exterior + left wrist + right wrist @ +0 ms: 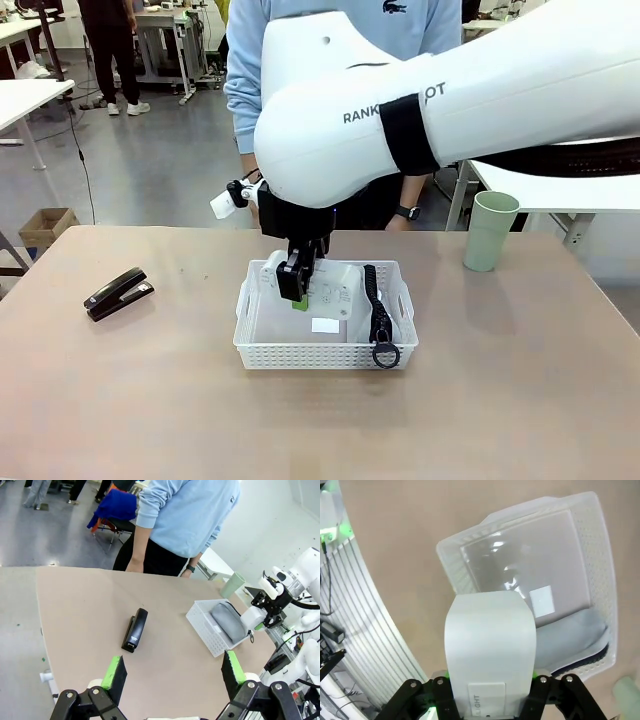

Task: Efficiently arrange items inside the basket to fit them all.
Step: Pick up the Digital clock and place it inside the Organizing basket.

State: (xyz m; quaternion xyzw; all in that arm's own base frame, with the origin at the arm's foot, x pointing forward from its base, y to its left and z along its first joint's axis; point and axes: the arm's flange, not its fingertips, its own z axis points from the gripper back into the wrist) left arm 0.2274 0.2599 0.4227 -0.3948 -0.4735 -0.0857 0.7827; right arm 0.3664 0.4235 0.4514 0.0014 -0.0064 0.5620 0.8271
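My right gripper hangs over the left half of the white basket, shut on the white flat box, which stands tilted above the basket floor. Along the basket's right wall lies the grey pouch on its edge, zipper up and ring at the front. The black stapler rests on the table far left. At the back right stands the pale green cup. My left gripper is open, high above the table's left end, well away from the stapler and the basket.
A person in a light blue top stands at the far side of the table behind the basket, one hand down by the edge. The right arm's big white body spans the upper right of the front view.
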